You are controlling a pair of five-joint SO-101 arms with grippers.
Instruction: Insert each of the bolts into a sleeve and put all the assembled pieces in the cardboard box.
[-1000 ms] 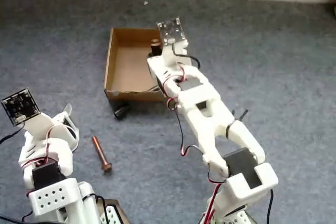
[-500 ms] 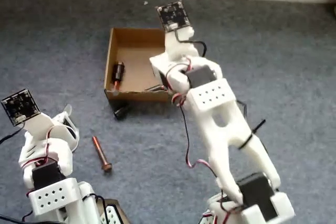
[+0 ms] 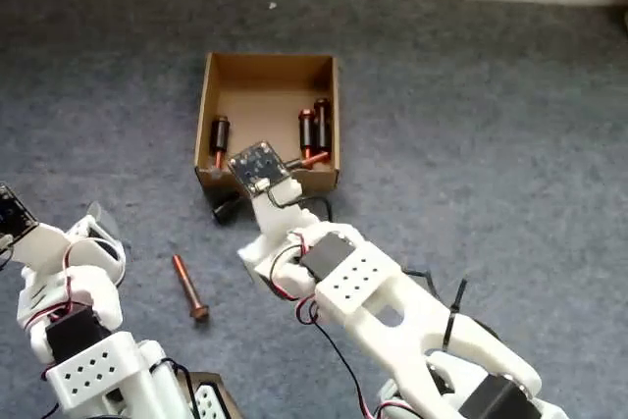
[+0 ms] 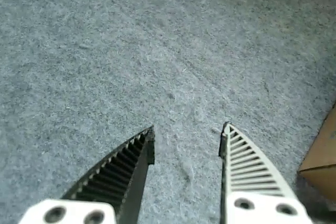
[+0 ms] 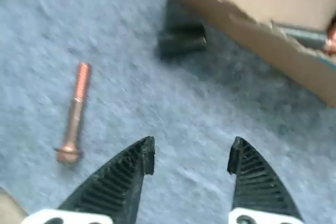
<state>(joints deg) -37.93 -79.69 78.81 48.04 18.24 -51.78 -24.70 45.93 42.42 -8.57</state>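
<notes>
The cardboard box (image 3: 203,115) holds four bolt-and-sleeve pieces: one at its left (image 3: 218,137), two side by side at its right (image 3: 314,128), one lying crosswise along its front wall. A loose black sleeve (image 3: 228,209) lies on the carpet against the box's front wall. A copper bolt (image 3: 186,287) lies nearer to me, head toward me. My right gripper (image 5: 190,156) hangs open over bare carpet, with the bolt (image 5: 73,114), the sleeve (image 5: 182,38) and the box (image 5: 273,51) ahead of it. My left gripper (image 4: 187,140) is open over carpet at the near left, holding nothing.
Grey carpet covers the whole floor. The right arm's white body (image 3: 392,311) stretches from the near right toward the box front. A corner of the box (image 4: 323,161) shows beside my left gripper.
My right arm has drawn back from above the box to the carpet in front of it, uncovering the pieces inside. My left arm has shifted slightly toward the left edge.
</notes>
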